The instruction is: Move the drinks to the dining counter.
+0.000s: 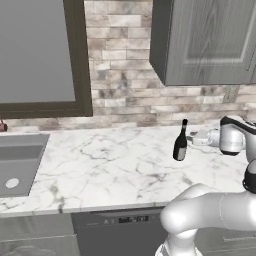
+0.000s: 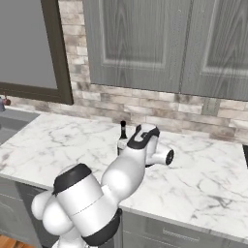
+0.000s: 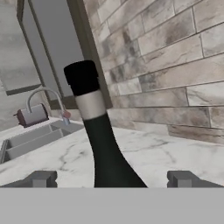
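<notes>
Bottle (image 1: 180,144) stands upright on table (image 1: 100,170), centre-right of frame, just ahead of tips of gripper (image 3: 111,179), which is spread wide, not yet gripping. Risk: off-centre closure or a nudge could tip the tall, narrow bottle.

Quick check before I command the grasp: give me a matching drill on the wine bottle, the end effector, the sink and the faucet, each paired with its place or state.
Things:
1. wine bottle
2. end effector
3. sink
4. faucet

Places or states:
A. set into the counter at the far left
B. open, fingertips still short of the bottle
C. upright on the marble counter
D. arched above the basin, by the window

Pairs: 1-C, 2-B, 3-A, 4-D
</notes>
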Robot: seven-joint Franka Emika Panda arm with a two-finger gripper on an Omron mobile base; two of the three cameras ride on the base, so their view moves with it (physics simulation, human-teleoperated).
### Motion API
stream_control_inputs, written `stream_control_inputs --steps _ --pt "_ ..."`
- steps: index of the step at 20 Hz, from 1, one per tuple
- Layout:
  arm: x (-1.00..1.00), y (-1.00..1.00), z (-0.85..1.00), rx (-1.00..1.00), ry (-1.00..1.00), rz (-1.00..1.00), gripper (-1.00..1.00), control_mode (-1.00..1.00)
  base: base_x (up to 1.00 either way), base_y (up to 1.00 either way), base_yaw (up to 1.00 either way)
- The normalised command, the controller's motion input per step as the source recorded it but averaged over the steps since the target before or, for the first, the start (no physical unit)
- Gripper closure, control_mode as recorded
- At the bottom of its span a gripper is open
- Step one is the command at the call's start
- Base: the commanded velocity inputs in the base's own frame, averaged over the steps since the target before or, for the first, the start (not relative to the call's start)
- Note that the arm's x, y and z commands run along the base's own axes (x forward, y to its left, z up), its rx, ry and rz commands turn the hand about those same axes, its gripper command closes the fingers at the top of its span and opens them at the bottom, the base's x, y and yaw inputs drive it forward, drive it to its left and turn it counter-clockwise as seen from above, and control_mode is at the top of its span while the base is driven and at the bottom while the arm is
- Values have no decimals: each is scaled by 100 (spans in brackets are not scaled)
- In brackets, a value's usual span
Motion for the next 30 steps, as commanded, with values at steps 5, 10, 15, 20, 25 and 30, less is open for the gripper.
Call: stream_control_inputs --steps 5,10,15,20,25,30 --pt "1 12 0 0 0 0 -100 -100 0 0 0" --pt "6 17 0 0 0 0 -100 -100 0 0 0" --pt "22 8 0 0 0 0 -100 -100 0 0 0" --pt "35 0 0 0 0 0 -100 -100 0 0 0" --pt "25 0 -3 0 0 0 -100 -100 0 0 0" --pt "3 1 -11 0 0 0 100 -100 0 0 0"
